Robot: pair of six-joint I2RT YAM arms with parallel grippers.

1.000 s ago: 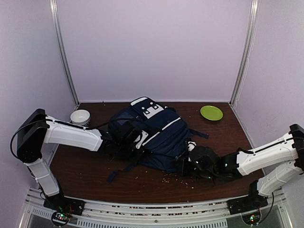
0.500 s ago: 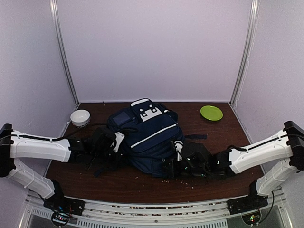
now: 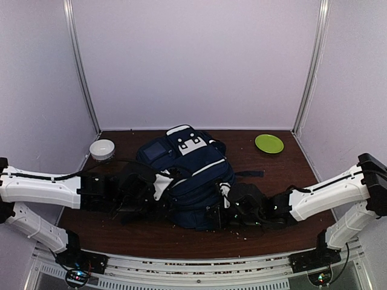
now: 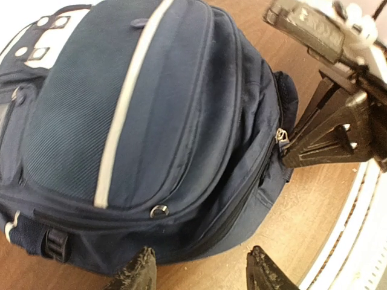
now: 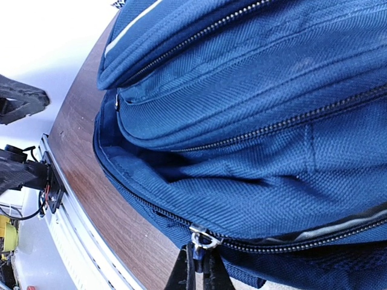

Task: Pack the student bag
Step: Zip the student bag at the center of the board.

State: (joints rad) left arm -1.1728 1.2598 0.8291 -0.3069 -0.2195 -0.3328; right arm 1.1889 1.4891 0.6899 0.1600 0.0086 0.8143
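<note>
Left claw (image 4: pixel 202 277) is spread wide, nothing between the fingers (image 4: pixel 140 272). In its wrist view the tips sit at the bottom edge of the frame, just short of the bag's (image 4: pixel 139 121) lower edge; no contact that I can see. From overhead the left arm lies low across the left of the frame, with the claw right at the bag's left side. Can't tell from there whether it touches.

Bowl (image 3: pixel 102 148): white, upper left on the table (image 3: pixel 284 175), near the back-left corner, apart from the bag.

Bag sits mid-table, front face up, with the white buckle patch toward the back wall and white stripes running diagonally across the navy front. One dark strap (image 3: pixel 251 174) sticks out of its right side, flat on the wood.

Right claw (image 3: pixel 221 208) is at the bag's lower-right edge in the overhead frame, pressed together on the zipper pull (image 5: pixel 202 237). In its wrist view the metal tab drops between the two dark fingertips at bottom centre. Left wrist view shows the same spot from the other side: upper right of frame, black fingers meeting the zip at the bag's corner.

Crumbs (image 3: pixel 245 237) are scattered on the wood in front of the bag.

Plate (image 3: pixel 269 143): green, upper right, near the back-right corner, well apart from the bag.
</note>
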